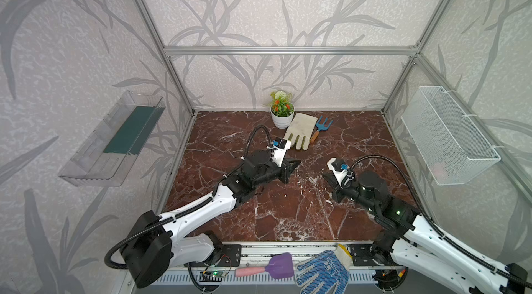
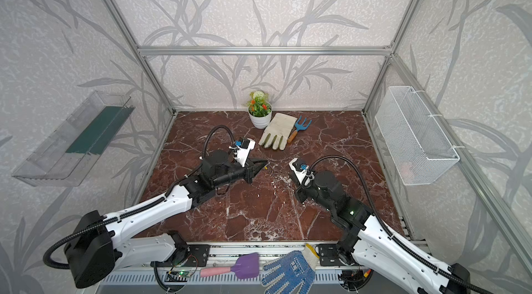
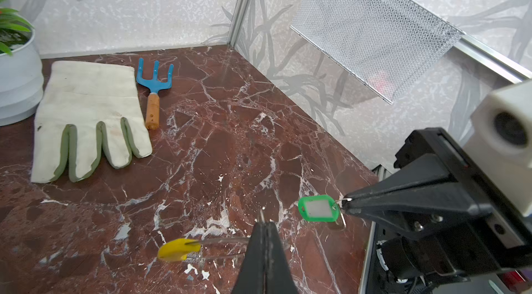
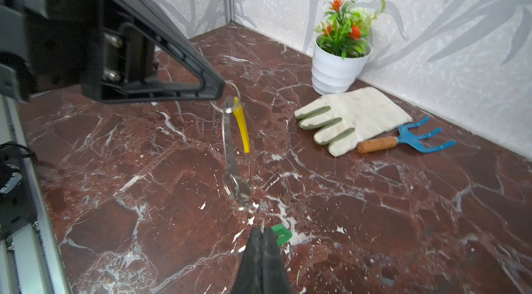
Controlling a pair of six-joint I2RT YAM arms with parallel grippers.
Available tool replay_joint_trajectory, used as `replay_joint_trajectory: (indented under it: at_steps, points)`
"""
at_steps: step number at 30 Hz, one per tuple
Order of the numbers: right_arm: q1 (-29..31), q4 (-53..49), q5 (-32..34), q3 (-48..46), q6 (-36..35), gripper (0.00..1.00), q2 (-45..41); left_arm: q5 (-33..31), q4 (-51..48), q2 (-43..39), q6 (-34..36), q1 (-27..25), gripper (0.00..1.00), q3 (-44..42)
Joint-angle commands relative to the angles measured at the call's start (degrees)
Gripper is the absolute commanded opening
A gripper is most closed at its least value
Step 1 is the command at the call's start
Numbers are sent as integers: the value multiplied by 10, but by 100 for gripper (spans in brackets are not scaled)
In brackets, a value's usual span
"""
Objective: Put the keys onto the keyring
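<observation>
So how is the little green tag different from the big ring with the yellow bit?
The green tag is a small, flat plastic piece; the keyring is a far larger thin metal hoop with a yellow sleeve and small silver rings. The green tag is pinched in the right gripper; the keyring hangs from the left gripper. Shared: each is held by a thin metal ring in shut jaws.

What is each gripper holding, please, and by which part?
The left gripper holds the keyring at a silver ring; the right gripper holds the green key tag by its metal loop.
</observation>
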Motion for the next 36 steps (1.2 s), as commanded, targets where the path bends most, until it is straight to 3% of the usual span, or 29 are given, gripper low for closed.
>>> replay_joint_trajectory:
  at_steps: [1,6,12,13,14,26,32,36]
  points:
    - [4,49,-54,27,-38,0,9,34,16,1,21,-7,0,18]
    - [39,73,-62,33,-38,0,24,39,11,-6,28,-13,0,13]
    - [79,104,-9,23,-38,0,39,47,13,-19,34,-18,0,4]
    - [80,111,-2,20,-191,0,39,46,13,-22,35,-19,0,2]
    - [80,118,7,16,-205,0,38,46,13,-26,35,-20,0,0]
    - [80,145,66,2,-251,0,43,22,-9,-46,58,-31,0,-4]
    - [80,137,129,7,-238,0,47,-40,-27,-57,65,-32,0,-8]
    - [79,137,117,7,-231,0,58,-25,-23,-60,67,-34,0,-8]
